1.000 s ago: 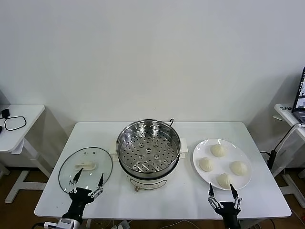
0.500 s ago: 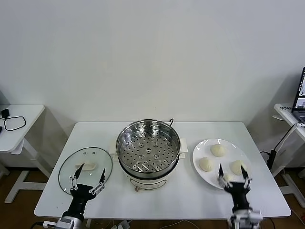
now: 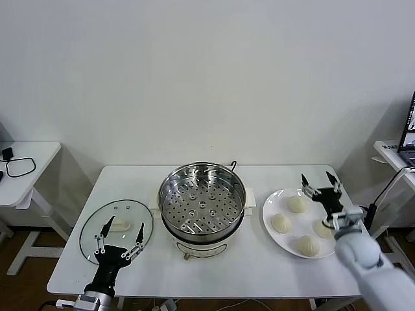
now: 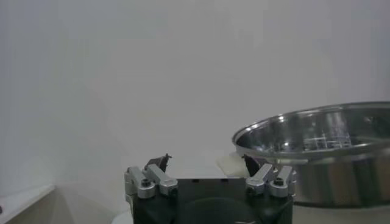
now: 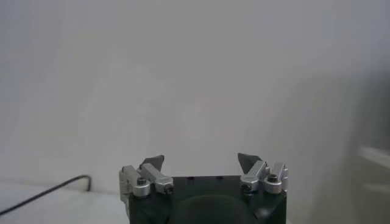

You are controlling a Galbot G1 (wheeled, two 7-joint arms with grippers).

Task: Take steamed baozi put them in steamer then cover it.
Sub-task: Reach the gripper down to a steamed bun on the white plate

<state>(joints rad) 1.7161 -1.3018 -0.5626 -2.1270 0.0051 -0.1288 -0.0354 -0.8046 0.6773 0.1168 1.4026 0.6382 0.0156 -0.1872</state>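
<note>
Several steamed baozi [image 3: 297,204] lie on a white plate [image 3: 279,242] right of the steamer [image 3: 201,201], whose perforated tray is bare. The steel rim of the steamer [image 4: 317,131] also shows in the left wrist view. The glass cover [image 3: 116,229] lies flat on the table to the left, white handle up. My right gripper [image 3: 320,182] is open, raised above the plate's far side, over the baozi. My left gripper [image 3: 119,234] is open near the table's front left, well above the cover's near edge. Both wrist views show each gripper, left [image 4: 206,161] and right [image 5: 201,161], with nothing between its fingers.
The white table [image 3: 246,265] holds everything. A small side table [image 3: 26,170] with a black cable stands at the far left. Another desk edge [image 3: 389,152] is at the far right. A black cord [image 5: 42,190] shows in the right wrist view.
My right gripper has risen from the table's front edge and moved back over the plate of baozi. The left gripper has crept slightly forward toward the cover.
</note>
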